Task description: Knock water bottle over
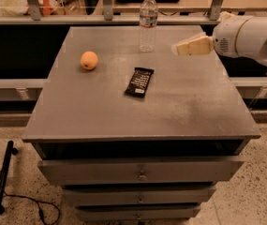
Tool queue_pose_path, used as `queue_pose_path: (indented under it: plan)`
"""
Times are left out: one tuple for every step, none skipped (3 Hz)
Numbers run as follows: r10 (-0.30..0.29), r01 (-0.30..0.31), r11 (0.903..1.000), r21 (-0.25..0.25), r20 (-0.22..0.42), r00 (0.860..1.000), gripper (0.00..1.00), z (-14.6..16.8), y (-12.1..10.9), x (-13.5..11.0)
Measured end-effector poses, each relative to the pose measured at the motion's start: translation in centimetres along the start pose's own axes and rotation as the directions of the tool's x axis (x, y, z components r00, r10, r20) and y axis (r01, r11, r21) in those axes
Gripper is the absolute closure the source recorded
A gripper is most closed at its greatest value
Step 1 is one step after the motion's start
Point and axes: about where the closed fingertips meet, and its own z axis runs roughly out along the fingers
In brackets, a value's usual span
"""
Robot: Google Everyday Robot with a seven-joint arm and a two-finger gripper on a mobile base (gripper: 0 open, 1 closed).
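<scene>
The water bottle [148, 22] stands upright near the far edge of the grey table [100, 111]. It is clear and ribbed, with a white cap and a pale label band. My gripper [176, 48] comes in from the right on a white arm [250, 35], with cream fingers pointing left. It hovers above the table, a short way right of the bottle and apart from it. It holds nothing.
An orange fruit [89, 60] lies at the left of the table. A dark snack bar wrapper [139, 82] lies near the middle. The table has drawers [142, 172] below its front edge. Railings and shelves stand behind the table. A black pole and cable lie on the floor at left.
</scene>
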Motion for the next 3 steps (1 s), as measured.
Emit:
queue_pose_path:
  plan:
    - [0.045,-0.045,0.999,0.0,0.021,0.999,0.0,2.9,1.2,1.4]
    - [0.079,-0.077,0.9966,-0.028,0.064,0.995,0.0,5.7,2.3,1.9]
    - [0.08,-0.074,0.9954,-0.061,0.112,0.99,0.0,7.9,3.0,1.1]
